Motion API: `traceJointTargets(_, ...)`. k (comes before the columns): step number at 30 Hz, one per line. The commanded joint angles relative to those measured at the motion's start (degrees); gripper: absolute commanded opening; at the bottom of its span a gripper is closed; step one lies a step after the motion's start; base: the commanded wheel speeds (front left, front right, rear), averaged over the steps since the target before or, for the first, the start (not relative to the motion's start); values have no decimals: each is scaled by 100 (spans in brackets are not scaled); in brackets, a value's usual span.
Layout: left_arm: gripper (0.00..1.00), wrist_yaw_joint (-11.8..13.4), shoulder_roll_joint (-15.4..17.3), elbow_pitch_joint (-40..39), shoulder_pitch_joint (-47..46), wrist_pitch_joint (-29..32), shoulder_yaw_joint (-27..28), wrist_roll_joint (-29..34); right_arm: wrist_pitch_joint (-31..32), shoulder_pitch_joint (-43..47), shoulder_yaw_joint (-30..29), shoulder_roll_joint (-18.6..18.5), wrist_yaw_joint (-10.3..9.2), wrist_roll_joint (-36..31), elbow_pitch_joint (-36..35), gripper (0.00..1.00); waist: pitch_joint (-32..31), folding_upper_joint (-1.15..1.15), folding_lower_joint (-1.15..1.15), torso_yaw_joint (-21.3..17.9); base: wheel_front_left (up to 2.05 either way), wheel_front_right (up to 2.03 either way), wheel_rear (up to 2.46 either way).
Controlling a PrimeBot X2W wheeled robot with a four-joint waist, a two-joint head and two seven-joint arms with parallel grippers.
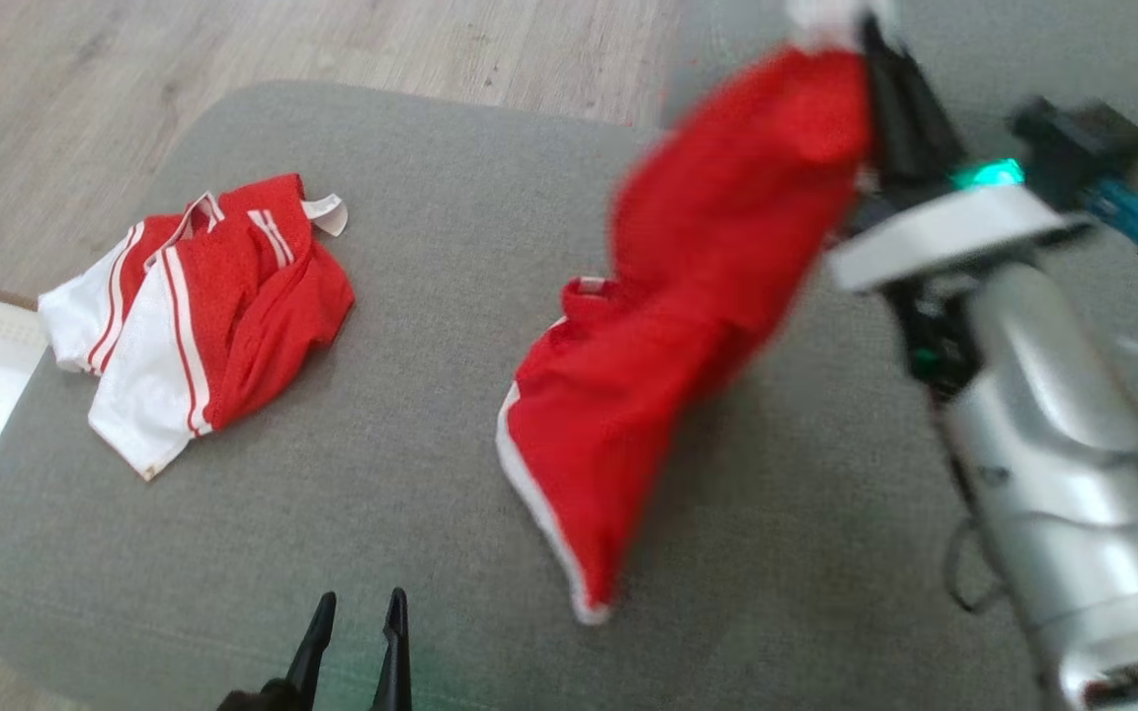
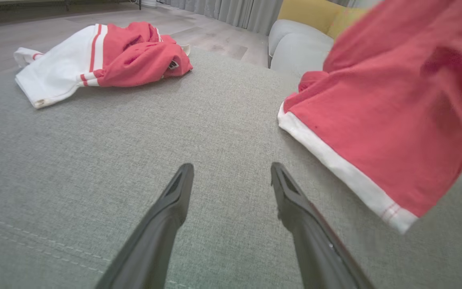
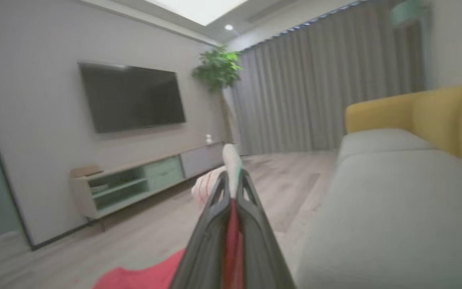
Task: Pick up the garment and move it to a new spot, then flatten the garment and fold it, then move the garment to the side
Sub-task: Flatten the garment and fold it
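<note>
Grey cushion (image 1: 411,415) spans mid-frame w/ red garment (image 1: 707,296) hanging upper right, its white band pinched in right gripper (image 3: 234,178), fingers clamped tight so it drapes free for relocating; left gripper (image 1: 362,597) bottom centre, parted, empty.

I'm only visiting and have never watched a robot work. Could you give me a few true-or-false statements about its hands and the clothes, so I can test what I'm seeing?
1. The right gripper is shut on a red garment. True.
2. The left gripper holds cloth too. False: it is open and empty above the grey cushion.
3. A second garment, red and white, lies crumpled on the cushion. True.
4. The two garments overlap. False: bare cushion lies between them.
5. The television shows a bright picture. False: its screen is dark.
</note>
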Motion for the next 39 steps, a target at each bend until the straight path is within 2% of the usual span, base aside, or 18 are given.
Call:
traceJointTargets(1, 100, 9, -14, -184, -192, -61, 146, -33, -30, 51, -190, -107, -4, -101, 47, 0, 58, 0, 0, 29, 0, 0, 0)
traceJointTargets(2, 100, 10, -14, -188, -210, -61, 129, -43, -30, 159, -434, -261, -4, -210, 312, 0, 80, 0, 0, 35, 0, 0, 0)
traceJointTargets(3, 100, 7, -14, -187, -227, -61, 109, -49, -30, 263, -641, -453, -4, -398, 593, 70, 102, 0, 0, 37, 0, 0, 0)
traceJointTargets(4, 100, 3, -14, -186, -245, -61, 89, -50, -30, 363, -920, -602, -4, -517, 880, 100, 122, 0, 0, 37, 0, 0, 0)
traceJointTargets(7, 100, 0, -14, -179, -293, -61, 52, -53, -30, 582, -1726, -966, -4, -959, 1436, 100, 158, 0, 0, 21, 0, 0, 0)
traceJointTargets(9, 100, 12, -14, -190, -308, -61, 64, -50, -30, 689, -1986, -967, -4, -1185, 1435, 100, 166, 0, 0, -36, 0, 0, 0)
traceJointTargets(12, 100, 12, -14, -185, -307, -61, 103, -35, -30, 899, -1979, -782, -4, -1368, 1204, 100, 145, 0, 0, -149, 0, 0, 0)
traceJointTargets(15, 100, 11, -14, -166, -325, -61, 100, -45, -30, 1221, -1617, -514, -4, -1360, 835, 100, 106, 0, 0, -222, 0, 0, 0)
traceJointTargets(19, 100, 11, -14, -162, -355, -61, 74, -64, -30, 1887, -471, -219, -4, -1110, 388, 100, 68, 0, 0, -266, 0, 0, 0)
traceJointTargets(22, 100, 12, -14, -163, -362, -61, 61, -73, -30, 2401, 484, -190, -4, -836, 234, 100, 57, 0, 0, -276, 0, 0, 0)
traceJointTargets(26, 100, 18, -14, -163, -336, -61, 68, -83, -30, 2859, 1368, -303, -4, -556, 137, 100, 60, 0, 0, -297, 0, 0, 0)
traceJointTargets(32, 100, 16, -14, -133, -311, -61, 85, -68, -30, 2970, 1549, -370, -4, -275, 374, 100, 90, 0, 0, -331, 0, 0, 0)
traceJointTargets(39, 100, 10, -14, -113, -373, -61, 18, -88, -30, 2726, 1530, -137, -4, -277, 790, 100, 130, 0, 0, -286, 0, 0, 0)
